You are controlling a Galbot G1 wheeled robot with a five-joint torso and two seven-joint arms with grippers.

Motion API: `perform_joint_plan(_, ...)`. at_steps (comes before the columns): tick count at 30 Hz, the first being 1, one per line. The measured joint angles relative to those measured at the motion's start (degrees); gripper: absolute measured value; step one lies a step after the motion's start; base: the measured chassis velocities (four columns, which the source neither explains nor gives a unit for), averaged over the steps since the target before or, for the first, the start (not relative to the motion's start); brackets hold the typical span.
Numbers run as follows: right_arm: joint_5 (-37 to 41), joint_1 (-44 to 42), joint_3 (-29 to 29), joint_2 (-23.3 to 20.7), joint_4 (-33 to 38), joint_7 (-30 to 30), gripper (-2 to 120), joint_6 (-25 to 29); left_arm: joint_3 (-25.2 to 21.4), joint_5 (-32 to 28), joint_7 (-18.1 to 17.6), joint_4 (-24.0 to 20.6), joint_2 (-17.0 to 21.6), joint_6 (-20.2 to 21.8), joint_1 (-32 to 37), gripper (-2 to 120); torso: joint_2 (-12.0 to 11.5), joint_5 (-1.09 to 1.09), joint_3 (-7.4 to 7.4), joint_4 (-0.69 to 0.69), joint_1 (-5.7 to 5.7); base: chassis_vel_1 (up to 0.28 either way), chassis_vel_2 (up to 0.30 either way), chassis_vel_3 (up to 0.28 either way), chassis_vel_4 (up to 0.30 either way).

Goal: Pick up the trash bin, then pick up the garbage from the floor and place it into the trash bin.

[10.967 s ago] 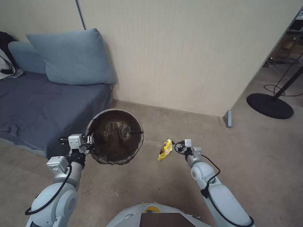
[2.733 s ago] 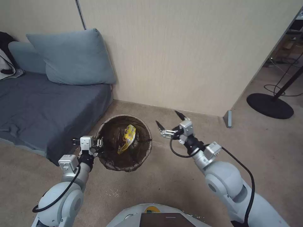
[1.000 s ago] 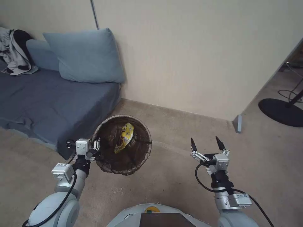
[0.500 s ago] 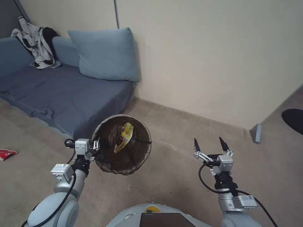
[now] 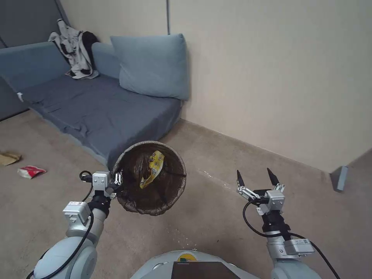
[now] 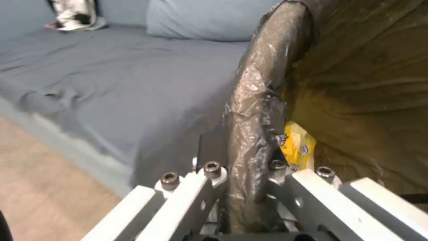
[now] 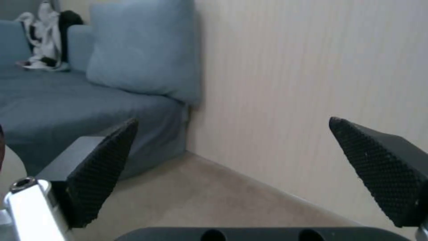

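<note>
The trash bin (image 5: 164, 192), lined with a dark bag, hangs tilted above the carpet. My left gripper (image 5: 116, 181) is shut on its near rim (image 6: 254, 110), one finger inside and one outside. A yellow snack wrapper (image 5: 153, 167) lies inside the bin (image 6: 299, 149). More garbage lies on the floor far left: a red-and-white packet (image 5: 31, 171) and a flat brown paper bag (image 5: 8, 158). My right gripper (image 5: 255, 177) is held out low on the right, open, with nothing between its black fingertips (image 7: 105, 170).
A low blue-grey sofa (image 5: 89, 112) with a blue cushion (image 5: 153, 66) and a heap of clothes (image 5: 75, 46) stands behind the bin. A beige wall (image 5: 279, 77) runs along the right. A small grey post (image 5: 340, 177) stands at its corner. Open carpet lies ahead.
The head view has swung left: sofa and wall slid rightward in the picture, and the red packet and brown bag came into view. My right arm has risen and my left arm keeps its pose, the bin still held.
</note>
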Motion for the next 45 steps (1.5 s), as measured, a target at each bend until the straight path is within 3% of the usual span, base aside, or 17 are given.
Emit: perform_joint_plan(45,0.1,2.6,-1.8,-1.6,-2.0,0.5,100,-3.8,0.1,0.5,-0.1,0.5,-1.0,-0.2,0.3,2,0.0,0.0,0.0,0.0,0.0,0.077,0.075,0.075,0.079)
